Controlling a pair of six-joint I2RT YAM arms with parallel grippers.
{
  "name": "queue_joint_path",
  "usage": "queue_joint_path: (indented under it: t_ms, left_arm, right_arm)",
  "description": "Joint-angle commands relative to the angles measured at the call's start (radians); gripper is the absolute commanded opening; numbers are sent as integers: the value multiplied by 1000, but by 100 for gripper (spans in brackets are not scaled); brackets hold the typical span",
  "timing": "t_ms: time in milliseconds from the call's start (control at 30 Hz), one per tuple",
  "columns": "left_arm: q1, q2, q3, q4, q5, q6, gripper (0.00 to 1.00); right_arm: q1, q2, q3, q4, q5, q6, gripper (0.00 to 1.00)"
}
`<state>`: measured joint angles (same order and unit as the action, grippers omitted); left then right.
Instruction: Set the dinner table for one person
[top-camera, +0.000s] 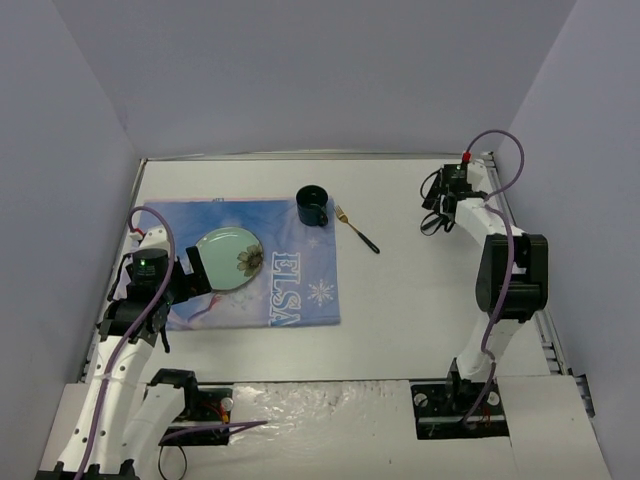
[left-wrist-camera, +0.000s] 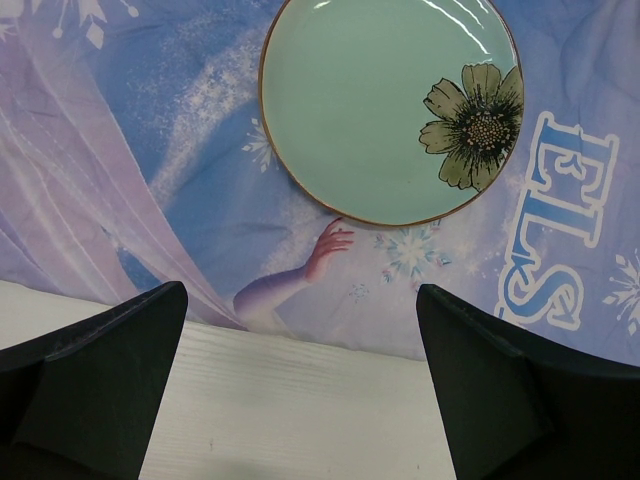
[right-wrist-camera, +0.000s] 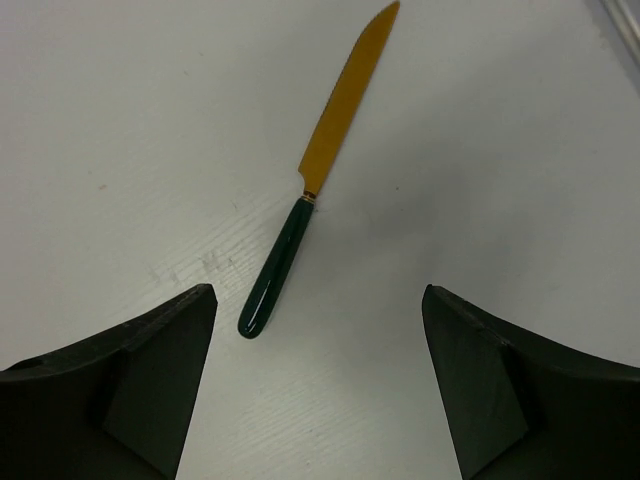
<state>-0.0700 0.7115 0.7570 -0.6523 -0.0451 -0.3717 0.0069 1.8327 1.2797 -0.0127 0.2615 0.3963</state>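
The white dinner table (top-camera: 420, 290) carries a blue "ELSA" placemat (top-camera: 300, 285) at the left. A pale green plate (top-camera: 225, 255) with a dark flower lies on the mat. A dark mug (top-camera: 312, 206) stands on the mat's far right corner, and a gold fork (top-camera: 358, 232) with a dark handle lies just right of it. My left gripper (top-camera: 192, 275) is open and empty at the mat's left edge, just short of the plate (left-wrist-camera: 370, 110). My right gripper (top-camera: 436, 218) is open and empty at the far right, above a gold knife (right-wrist-camera: 285, 255) with a dark green handle.
Grey walls close in the table on three sides. In the left wrist view the placemat's edge (left-wrist-camera: 150, 150) lies on bare tabletop (left-wrist-camera: 300, 370). Bare tabletop (right-wrist-camera: 500, 150) surrounds the knife. A thin metal rim (top-camera: 300, 156) runs along the far edge.
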Motion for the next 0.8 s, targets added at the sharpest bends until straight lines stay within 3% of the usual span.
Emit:
queue_joint_path:
  t_ms: [0,267,533,767]
  left_arm:
    - [9,-4,15,47,2,8,97]
    - [9,-1,16,43,-5,4,97]
    - [9,0,16,45,-4,6,97]
    - [9,-2,16,44,-6,7,97]
  right_arm:
    - [1,74,88,-18,14,75,78]
    - [2,210,169,-23,26,125,70]
    - [2,282,199,-48,51,138,53]
    - [-2,264,136,-54,60,138,23]
